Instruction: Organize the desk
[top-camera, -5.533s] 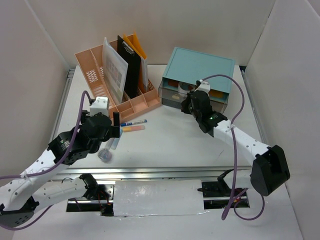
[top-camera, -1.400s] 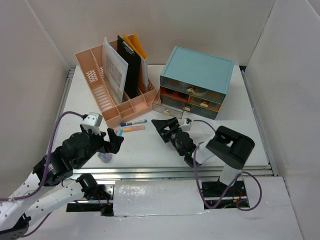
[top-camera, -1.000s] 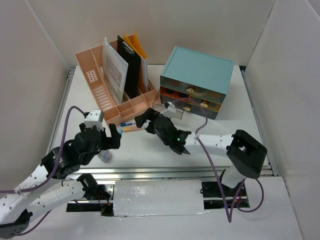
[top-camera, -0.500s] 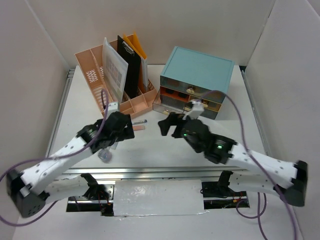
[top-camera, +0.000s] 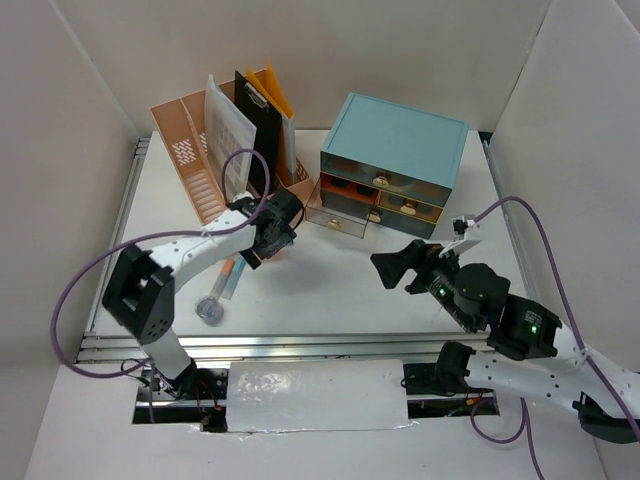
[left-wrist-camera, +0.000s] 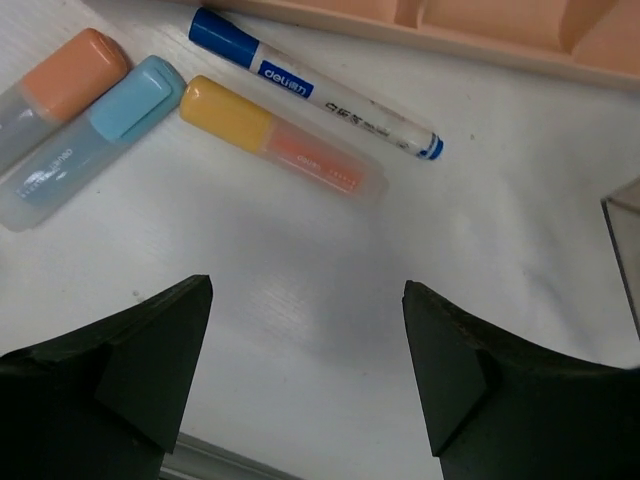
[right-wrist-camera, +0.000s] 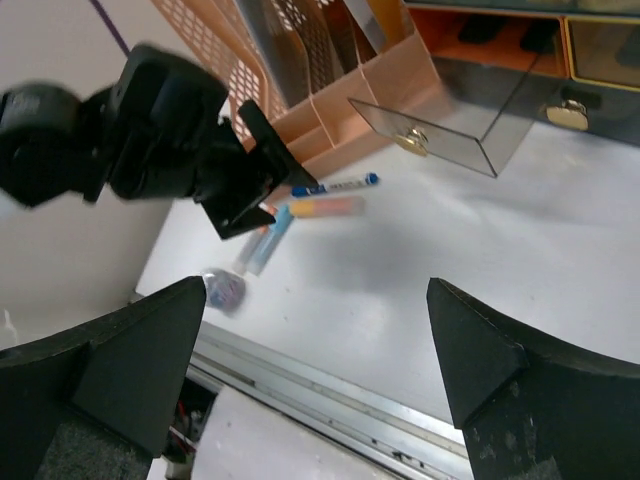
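Note:
The desk (top-camera: 330, 300) is a white tabletop with metal rails. My left gripper (top-camera: 264, 248) hovers open just above it, in front of the pink organizer (top-camera: 200, 160). In the left wrist view a blue-capped marker (left-wrist-camera: 310, 95), a yellow-capped orange highlighter (left-wrist-camera: 285, 142), a blue highlighter (left-wrist-camera: 90, 140) and an orange-capped one (left-wrist-camera: 60, 90) lie just beyond its empty jaws (left-wrist-camera: 305, 290). My right gripper (top-camera: 388, 270) hangs open and empty above the desk's middle right. Its wrist view looks down on the markers (right-wrist-camera: 330, 197) and the left gripper (right-wrist-camera: 200, 160).
A teal drawer cabinet (top-camera: 400, 150) stands at the back right with its lower left clear drawer (top-camera: 335, 215) pulled out. A small round clear container (top-camera: 211, 310) lies near the front rail (top-camera: 300, 345). Folders and a black clipboard (top-camera: 262, 130) stand in the organizer.
My left arm has stretched forward to the markers beside the organizer. My right arm has drawn back to the right, away from the open drawer.

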